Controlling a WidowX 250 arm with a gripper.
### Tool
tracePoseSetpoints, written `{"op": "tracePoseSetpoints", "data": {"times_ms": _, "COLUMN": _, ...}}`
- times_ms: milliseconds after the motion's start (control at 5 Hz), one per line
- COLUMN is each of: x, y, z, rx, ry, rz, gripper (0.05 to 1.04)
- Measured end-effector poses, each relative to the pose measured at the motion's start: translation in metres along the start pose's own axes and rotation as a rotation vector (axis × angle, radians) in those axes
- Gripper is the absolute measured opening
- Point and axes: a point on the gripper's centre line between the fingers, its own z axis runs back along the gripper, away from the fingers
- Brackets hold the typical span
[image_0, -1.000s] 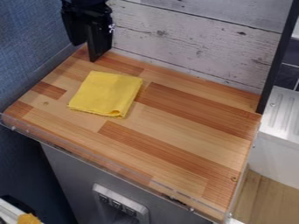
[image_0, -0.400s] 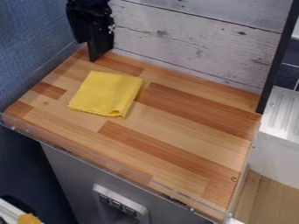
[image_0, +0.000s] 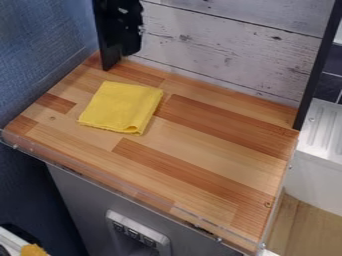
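Gripper: here it is (image_0: 131, 44), at twelve o'clock from the cloth, beside the black post; opening, can't tell.
Yellow cloth (image_0: 121, 107): eleven o'clock on the butcher-block worktop (image_0: 200, 150), folded flat, presumably for compactness.

folded yellow square fabric cloth (image_0: 121, 107), lying flat on wood-striped table (image_0: 207, 145), left rear area, set at a slant, near edge slightly curled at one corner

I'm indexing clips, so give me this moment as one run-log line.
gripper: upper left, by black post | yellow cloth: folded, lying on wooden countertop | contact: gripper apart from cloth
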Motion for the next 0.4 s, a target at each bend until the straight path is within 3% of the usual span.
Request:
{"op": "tracePoseSetpoints", "data": {"times_ms": 200, "x": 0.003, "y": 0.002, "z": -0.023, "rx": -0.010, "ry": 0.015, "rz": -0.009, "gripper": 0.375}}
{"op": "tracePoseSetpoints", "data": {"times_ms": 400, "x": 0.004, "y": 0.002, "z": -0.045, "rx": -0.024, "ry": 0.032, "rz": -0.010, "gripper": 0.161}}
